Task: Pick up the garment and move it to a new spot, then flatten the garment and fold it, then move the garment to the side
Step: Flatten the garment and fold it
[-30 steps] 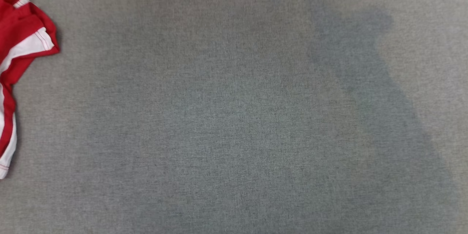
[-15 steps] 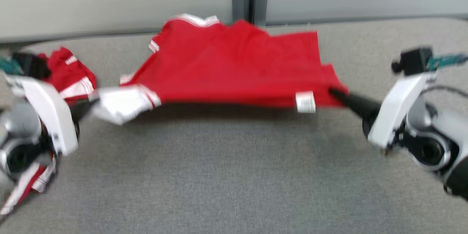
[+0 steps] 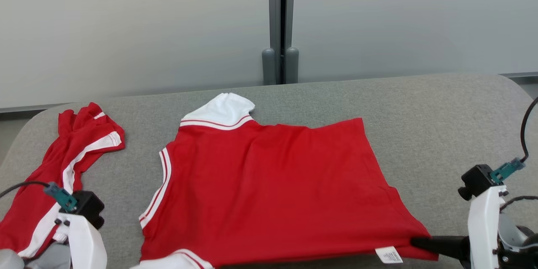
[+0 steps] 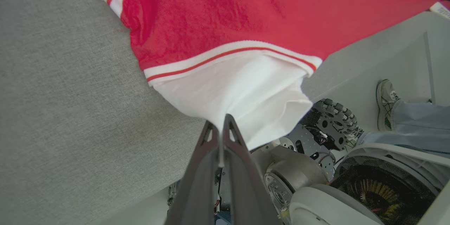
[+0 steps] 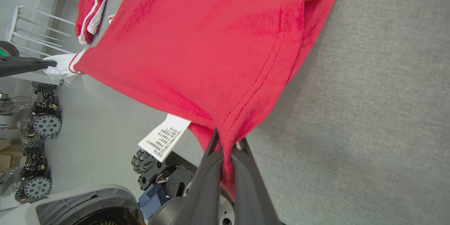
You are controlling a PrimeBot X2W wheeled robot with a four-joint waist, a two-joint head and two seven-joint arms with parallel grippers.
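The garment (image 3: 269,185), a red shirt with white sleeves, lies only partly on the grey table (image 3: 441,109), its near edge held up at the table's front. My right gripper (image 3: 415,242) comes in from the lower right and is shut on the red hem corner beside a white label (image 3: 388,255). The right wrist view shows this grip (image 5: 226,141) close up. My left gripper (image 4: 220,122) is shut on the tip of the white sleeve (image 4: 239,91), which hangs just past the table's front edge. Its white body (image 3: 82,239) shows at the lower left.
A second red and white garment (image 3: 63,164) lies crumpled at the table's left end. Behind the table stands a pale wall with a grey post (image 3: 280,29). Below the front edge are my wheeled base (image 4: 327,126) and a person's shoe (image 4: 385,102).
The head camera has swung up from bare table to the whole scene. The garment, held stretched above the table half a second ago, now lies partly on it, its near edge still held up, with both grippers lower and nearer.
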